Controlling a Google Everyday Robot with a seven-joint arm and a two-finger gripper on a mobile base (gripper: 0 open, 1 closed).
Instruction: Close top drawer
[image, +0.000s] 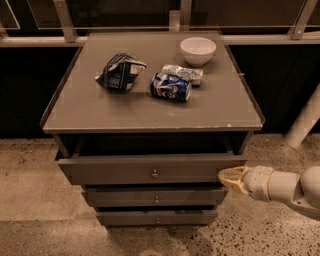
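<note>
The top drawer (115, 170) is a wide grey-brown front with a small round metal knob (154, 174) at its centre. It stands pulled out a short way from the cabinet, with a dark gap behind its front. My gripper (227, 177) comes in from the right on a white arm, and its tan tip is against the right end of the drawer front.
Two narrower drawers (156, 198) sit below the top one. On the cabinet top (90, 110) lie a dark chip bag (119, 71), a blue crushed can (171, 86), a silver wrapper (184, 73) and a white bowl (198, 50). A white post (305, 122) stands at the right. The floor is speckled.
</note>
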